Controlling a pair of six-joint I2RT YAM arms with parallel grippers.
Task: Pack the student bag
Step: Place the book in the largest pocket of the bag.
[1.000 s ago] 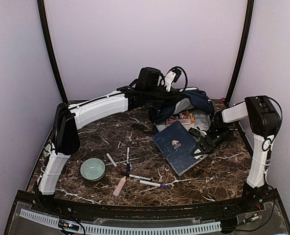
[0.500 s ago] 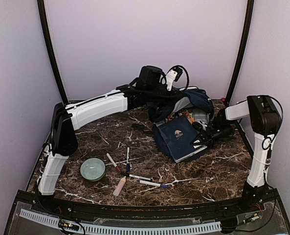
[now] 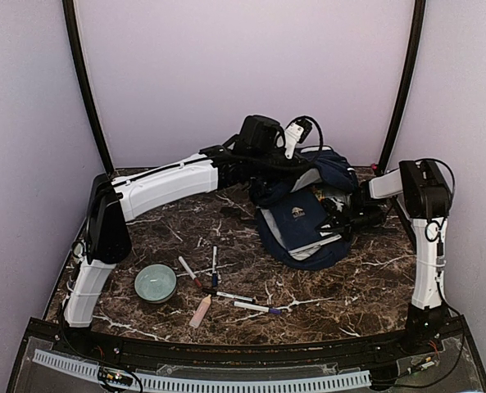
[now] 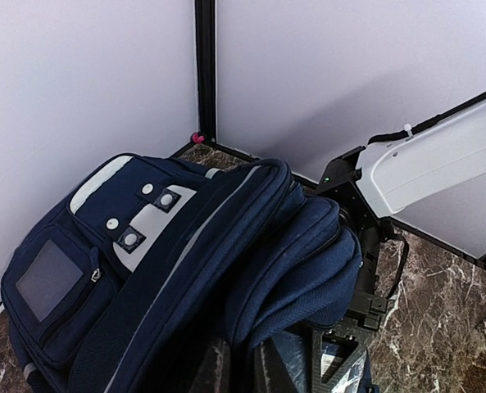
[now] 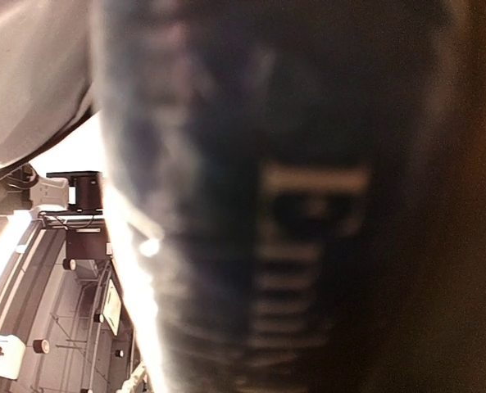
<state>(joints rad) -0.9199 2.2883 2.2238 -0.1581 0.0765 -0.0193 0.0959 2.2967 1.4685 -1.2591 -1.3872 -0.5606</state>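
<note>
The student bag (image 3: 334,169), navy with grey patches, lies at the back right of the table, and it fills the left wrist view (image 4: 169,262). My left gripper (image 3: 267,173) reaches over it from the left. Its fingertips (image 4: 241,368) are shut on a fold of the bag's upper edge, holding the mouth up. A flat navy book (image 3: 297,216) stands tilted in the bag's opening. My right gripper (image 3: 336,224) is shut on the book's right edge. In the right wrist view the blurred book cover (image 5: 292,229) hides the jaws.
A pale green bowl (image 3: 155,282) sits at the front left. Several markers (image 3: 214,270) and a pinkish tube (image 3: 200,311) lie scattered near the front middle. The right arm's white link (image 4: 439,164) is to the right of the bag. Walls close in at the back and both sides.
The right gripper has carried the book farther back into the bag's mouth. The left gripper has kept its hold and shifted slightly.
</note>
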